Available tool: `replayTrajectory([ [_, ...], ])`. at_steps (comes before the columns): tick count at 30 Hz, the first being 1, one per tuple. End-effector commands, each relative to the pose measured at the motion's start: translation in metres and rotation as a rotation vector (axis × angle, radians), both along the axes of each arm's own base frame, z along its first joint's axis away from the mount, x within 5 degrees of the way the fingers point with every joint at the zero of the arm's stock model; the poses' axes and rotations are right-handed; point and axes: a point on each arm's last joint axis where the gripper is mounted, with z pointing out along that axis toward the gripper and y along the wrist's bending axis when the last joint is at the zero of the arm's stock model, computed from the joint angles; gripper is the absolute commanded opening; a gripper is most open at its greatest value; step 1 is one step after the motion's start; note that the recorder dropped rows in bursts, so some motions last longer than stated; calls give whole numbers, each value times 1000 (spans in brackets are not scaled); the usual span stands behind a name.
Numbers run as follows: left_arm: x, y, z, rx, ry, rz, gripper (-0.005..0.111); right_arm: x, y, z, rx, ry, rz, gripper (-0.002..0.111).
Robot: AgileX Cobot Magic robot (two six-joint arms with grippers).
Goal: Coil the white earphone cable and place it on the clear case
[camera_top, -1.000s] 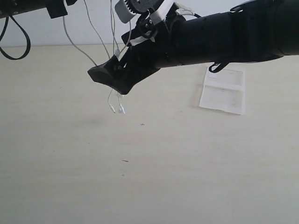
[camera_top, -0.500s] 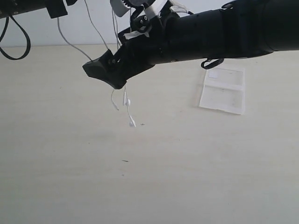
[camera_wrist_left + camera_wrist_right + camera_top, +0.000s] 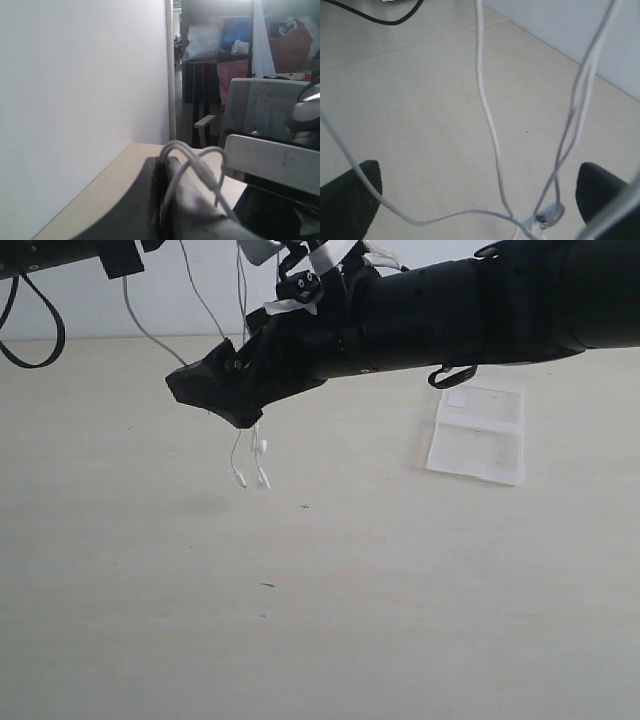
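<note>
The white earphone cable (image 3: 203, 302) hangs in several thin strands from the top of the exterior view. Its two earbuds (image 3: 262, 480) dangle well above the table. My left gripper (image 3: 161, 192) is shut on looped strands of the cable (image 3: 192, 152), high at the top left. My right gripper (image 3: 213, 392) reaches across from the right and stands open. In the right wrist view the cable strands (image 3: 490, 125) and an earbud (image 3: 548, 215) hang between its wide-apart fingers (image 3: 354, 196). The clear case (image 3: 477, 435) lies flat on the table at the right, behind the right arm.
The pale table (image 3: 320, 620) spreads below the arms. A thick black robot cable (image 3: 40, 345) loops down at the far left. A white wall (image 3: 120, 315) runs behind the table. A few tiny dark specks (image 3: 267, 585) lie on the table.
My right gripper has shifted left and slightly up along the hanging cable. The earbuds swung out to the right half a second ago and now hang together again below the gripper.
</note>
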Motion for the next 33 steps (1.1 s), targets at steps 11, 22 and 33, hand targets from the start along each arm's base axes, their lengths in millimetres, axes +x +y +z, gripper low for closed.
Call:
replayTrajectory([
  [11,1,0,2,-17,5,6,0,6,3,12,32,-22,-4,51],
  [22,1,0,2,-21,5,8,0,7,3,11,29,-21,-8,0],
  [33,1,0,2,-21,5,8,0,10,5,-1,10,3,-10,23],
])
